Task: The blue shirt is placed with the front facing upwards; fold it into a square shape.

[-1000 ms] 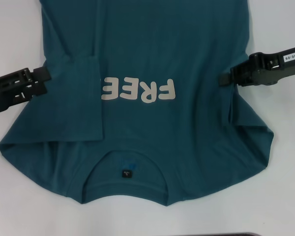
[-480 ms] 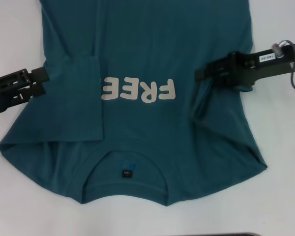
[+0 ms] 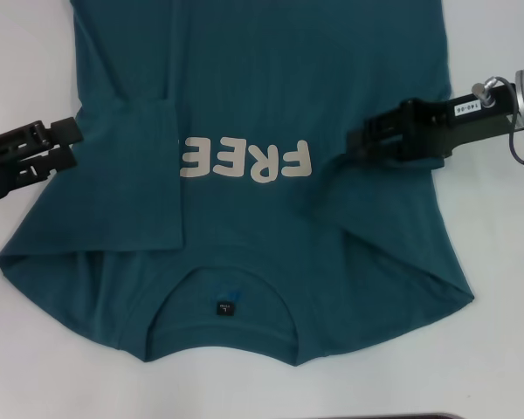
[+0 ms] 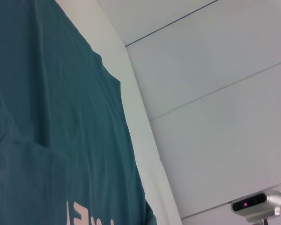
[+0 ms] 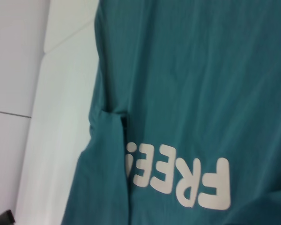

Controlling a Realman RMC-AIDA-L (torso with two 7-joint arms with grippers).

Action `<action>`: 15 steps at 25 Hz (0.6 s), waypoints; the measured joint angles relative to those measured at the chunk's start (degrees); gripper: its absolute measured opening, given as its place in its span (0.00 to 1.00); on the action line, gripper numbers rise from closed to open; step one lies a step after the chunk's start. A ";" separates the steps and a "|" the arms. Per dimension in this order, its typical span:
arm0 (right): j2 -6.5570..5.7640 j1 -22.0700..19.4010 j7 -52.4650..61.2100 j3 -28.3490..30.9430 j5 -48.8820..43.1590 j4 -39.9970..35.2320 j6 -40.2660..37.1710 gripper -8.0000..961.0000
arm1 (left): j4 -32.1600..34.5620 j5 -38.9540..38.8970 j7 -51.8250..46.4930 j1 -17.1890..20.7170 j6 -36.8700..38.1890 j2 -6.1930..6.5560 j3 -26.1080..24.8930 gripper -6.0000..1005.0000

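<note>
Progress: the left-hand sleeve side is already seen folded in over the chest, its edge covering the last letter of the cream lettering (image 3: 246,161); the right-hand side is only partly drawn in, and the lengthwise folds are judged not yet done.
Shirt position: the blue shirt (image 3: 271,96) is spread front up on the white table (image 3: 506,349), collar at 6 o'clock, body running off toward 12.
Shirt look: dark teal cotton; a small black tag (image 3: 224,308) sits inside the round neckline; creases are bunched at 4 o'clock.
Right gripper (image 3: 356,145): over the cloth at 3 o'clock; whether fabric is pinched cannot be told.
Left gripper (image 3: 70,131): at the 9 o'clock edge; fingers open.
</note>
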 joint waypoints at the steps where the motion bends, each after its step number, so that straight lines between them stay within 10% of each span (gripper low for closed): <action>1: -0.21 0.07 0.03 -0.75 0.00 -0.13 -0.07 0.53 | 0.00 0.00 0.00 0.03 -0.14 0.00 0.00 0.79; 15: -4.26 -0.56 3.61 -4.62 -6.41 -10.52 -9.56 0.52 | 0.78 0.00 -0.45 0.36 -0.91 0.20 0.01 0.79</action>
